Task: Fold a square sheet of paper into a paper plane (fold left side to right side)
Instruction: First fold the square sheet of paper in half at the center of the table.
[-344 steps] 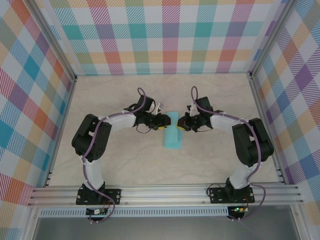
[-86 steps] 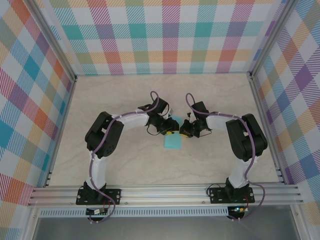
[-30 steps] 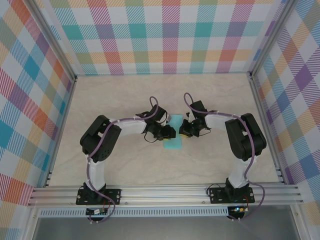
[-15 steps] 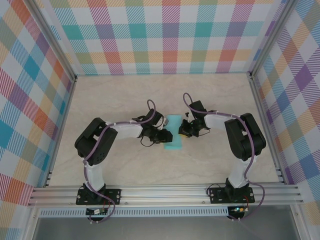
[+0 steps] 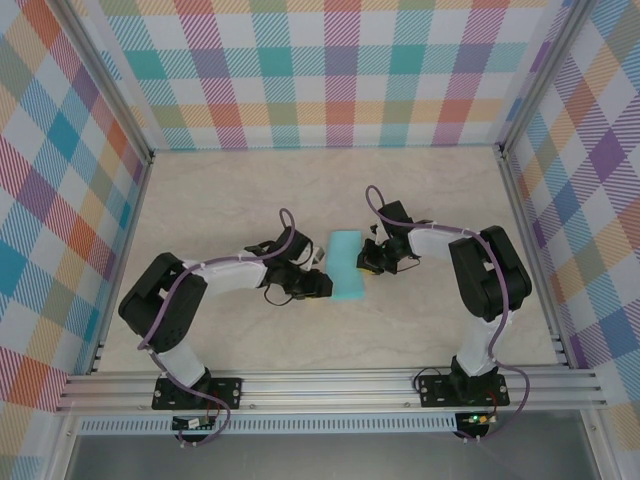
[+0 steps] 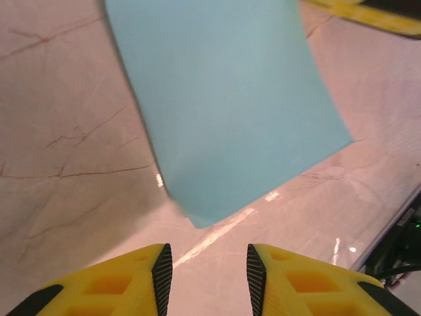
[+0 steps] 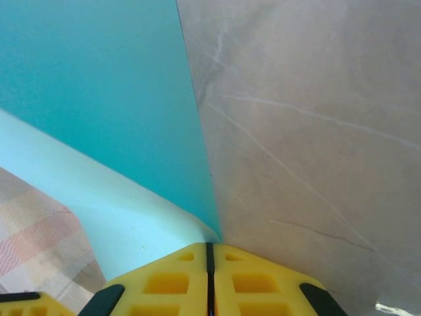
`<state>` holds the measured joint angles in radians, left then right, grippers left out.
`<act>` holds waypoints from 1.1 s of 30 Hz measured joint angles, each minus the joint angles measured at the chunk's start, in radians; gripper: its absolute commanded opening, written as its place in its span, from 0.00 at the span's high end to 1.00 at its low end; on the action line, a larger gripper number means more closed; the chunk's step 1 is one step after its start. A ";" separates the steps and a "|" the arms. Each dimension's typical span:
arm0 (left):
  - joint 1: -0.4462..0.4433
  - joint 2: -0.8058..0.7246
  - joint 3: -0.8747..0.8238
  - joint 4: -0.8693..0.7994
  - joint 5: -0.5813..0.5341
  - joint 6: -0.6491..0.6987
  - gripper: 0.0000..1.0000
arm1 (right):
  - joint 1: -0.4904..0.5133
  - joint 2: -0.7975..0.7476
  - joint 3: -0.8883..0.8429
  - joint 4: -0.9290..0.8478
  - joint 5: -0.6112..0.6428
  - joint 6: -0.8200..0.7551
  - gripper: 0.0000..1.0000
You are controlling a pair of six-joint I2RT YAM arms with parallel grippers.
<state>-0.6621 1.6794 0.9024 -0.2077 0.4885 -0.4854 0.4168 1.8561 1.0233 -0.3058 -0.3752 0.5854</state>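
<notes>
- As I look down from above, the paper lies near the middle of the bench. It is a plain turquoise strip, longer than it is wide, running from 12 to 6 o'clock with a slight lean.
- The left pincer sits at the strip's 8 o'clock, just beside the left edge near the 6 o'clock end.
- Seen from its own wrist, the left pincer has its yellow fingers parted, with bare bench between them. It holds nothing.
- From that wrist the paper lies ahead at 12 o'clock. Its nearest corner stops just short of the fingertips and throws a soft shadow on the bench.
- The right pincer is at the strip's 3 o'clock, on the right edge about halfway along.
- From the right wrist, the right pincer has its jaws pressed tight together, the seam between them a thin dark line. The paper's edge runs straight down into that seam, so this pincer is clamped on the paper.
- In that close view the paper shows two tones. A deep turquoise face fills the upper part, and a paler band curves below it towards the fingers.
- The bench is pale stone-look with fine veins.
- Checked walls stand round it at 9, 12 and 3 o'clock.
</notes>
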 measured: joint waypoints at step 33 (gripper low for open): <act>-0.010 0.150 -0.005 0.268 0.095 -0.018 0.66 | 0.010 0.004 0.017 -0.026 0.023 -0.003 0.91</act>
<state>-0.6724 1.8297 0.8974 0.0601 0.5838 -0.5030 0.4267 1.8603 1.0405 -0.3313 -0.3519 0.5827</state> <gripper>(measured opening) 0.339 0.088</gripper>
